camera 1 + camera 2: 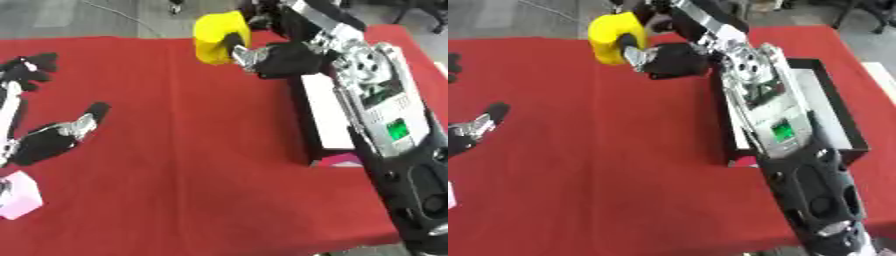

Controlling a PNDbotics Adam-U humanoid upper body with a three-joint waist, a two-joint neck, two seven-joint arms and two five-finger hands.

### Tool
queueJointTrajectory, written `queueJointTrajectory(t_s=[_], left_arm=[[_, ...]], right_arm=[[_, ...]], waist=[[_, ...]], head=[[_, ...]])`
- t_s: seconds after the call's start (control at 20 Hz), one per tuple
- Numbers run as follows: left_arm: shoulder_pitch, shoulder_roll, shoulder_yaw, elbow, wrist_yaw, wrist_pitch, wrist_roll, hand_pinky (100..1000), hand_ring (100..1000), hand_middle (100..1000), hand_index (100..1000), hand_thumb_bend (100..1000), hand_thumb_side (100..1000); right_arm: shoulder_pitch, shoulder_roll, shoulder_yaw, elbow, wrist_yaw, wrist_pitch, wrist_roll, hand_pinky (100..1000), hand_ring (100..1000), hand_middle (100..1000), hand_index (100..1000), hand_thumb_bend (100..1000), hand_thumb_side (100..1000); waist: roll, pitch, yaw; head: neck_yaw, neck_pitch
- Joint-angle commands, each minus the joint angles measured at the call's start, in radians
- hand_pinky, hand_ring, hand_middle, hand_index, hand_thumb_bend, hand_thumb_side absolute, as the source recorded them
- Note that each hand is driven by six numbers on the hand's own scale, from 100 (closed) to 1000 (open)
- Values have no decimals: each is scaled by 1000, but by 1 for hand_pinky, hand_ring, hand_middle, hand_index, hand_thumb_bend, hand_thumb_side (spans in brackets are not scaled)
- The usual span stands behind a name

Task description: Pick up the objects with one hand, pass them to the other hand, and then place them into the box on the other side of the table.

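A yellow block-shaped object (217, 36) is held above the far edge of the red table, with my right hand (278, 58) shut on it, fingers curled over its right side. My left hand (54, 136) is held above the table at the left, fingers straight and holding nothing. A black-rimmed box with a white inside (829, 107) sits on the right side of the table, partly hidden by my right forearm. A pink and white object (19, 195) lies at the lower left by my left arm.
The red tablecloth (192, 150) covers the table. A small pink print (337, 161) shows at the box's near corner. My left hand's black fingers show at the far left edge. Grey floor lies beyond the far edge.
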Motion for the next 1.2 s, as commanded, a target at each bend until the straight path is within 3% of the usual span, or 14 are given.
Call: queueJointTrajectory(t_s=[0.05,0.15,0.2,0.4,0.65,0.75,0.95,1.0,1.05,1.1,1.2], left_arm=[[17,57,60,-27,29,17,53,685,686,673,848,399,610],[40,71,93,-31,46,33,85,682,678,662,824,267,599],[51,76,109,-33,57,42,99,681,675,656,819,319,577],[79,88,167,-42,96,67,137,680,662,634,796,268,569],[94,81,201,-50,127,78,142,673,649,617,774,239,581],[99,80,209,-51,146,82,136,669,641,609,765,221,602],[110,85,222,-53,180,99,105,676,653,622,785,219,629],[113,87,226,-54,185,106,95,680,660,629,794,224,640],[115,89,230,-55,191,112,86,681,662,631,798,228,643],[118,92,235,-57,195,117,78,683,666,636,806,234,649],[124,97,243,-61,205,127,65,684,672,643,815,242,655]], right_arm=[[27,-87,-73,6,2,16,-74,900,978,557,603,100,126],[69,-130,-116,33,25,26,-121,895,978,560,609,100,168],[89,-150,-137,48,39,30,-146,892,978,560,610,100,135],[168,-212,-199,116,96,46,-218,881,983,577,636,100,154],[243,-237,-228,186,168,42,-224,874,1000,621,685,100,148],[264,-237,-239,204,194,39,-210,879,1000,686,742,100,140],[297,-234,-262,228,257,28,-154,960,1000,932,963,100,100],[301,-234,-267,231,275,23,-140,998,1000,1000,1000,100,232],[304,-233,-272,232,292,17,-129,1000,1000,1000,1000,100,304],[306,-231,-277,231,305,11,-122,1000,1000,1000,1000,100,432],[308,-228,-285,225,317,-1,-115,1000,1000,1000,1000,100,501]], waist=[[4,-15,-2],[4,-13,-2],[4,-12,-3],[4,-8,-3],[3,-5,0],[3,-5,0],[3,-4,0],[4,-4,0],[4,-5,0],[4,-5,0],[6,-5,1]], head=[[-16,-16],[-28,-21],[-34,-23],[-59,-31],[-86,-38],[-90,-40],[-88,-43],[-87,-43],[-86,-43],[-85,-43],[-84,-42]])
